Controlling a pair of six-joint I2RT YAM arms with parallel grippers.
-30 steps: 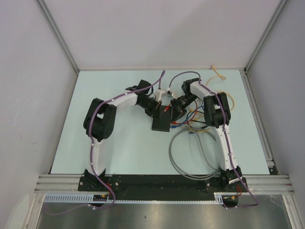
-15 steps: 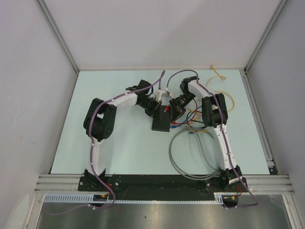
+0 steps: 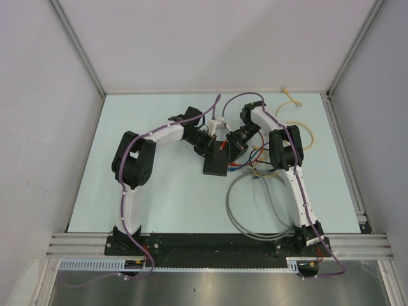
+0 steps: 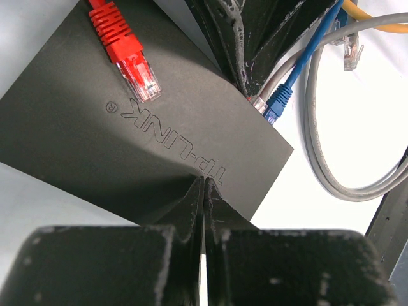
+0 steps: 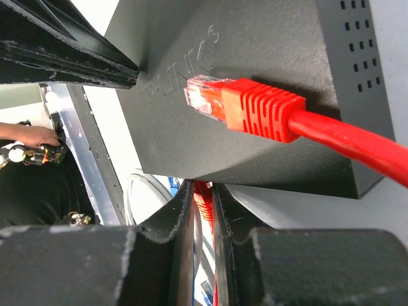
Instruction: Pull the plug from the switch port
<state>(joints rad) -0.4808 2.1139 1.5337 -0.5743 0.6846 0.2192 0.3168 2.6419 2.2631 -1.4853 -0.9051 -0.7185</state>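
Observation:
The switch (image 3: 215, 167) is a flat black box at the table's middle. It also shows in the left wrist view (image 4: 76, 127) and the right wrist view (image 5: 268, 38). My left gripper (image 3: 211, 150) is shut, and in its wrist view (image 4: 204, 182) its tips rest on the switch's top near one edge. My right gripper (image 3: 231, 157) is at the switch's socket edge. In its wrist view (image 5: 204, 188) it is shut on a red plug (image 5: 204, 199). A second red plug (image 4: 131, 60) lies loose on the switch's top, also seen from the right wrist (image 5: 255, 108).
A grey cable (image 3: 255, 210) loops on the table in front of the switch. Yellow cables (image 3: 307, 131) lie to the right. A blue plug (image 4: 277, 102) and a grey cable's plug sit at the socket edge by my right fingers (image 4: 255, 38). Walls enclose the table.
The right arm's elbow has shifted slightly to the left. The switch and the left gripper have not visibly moved.

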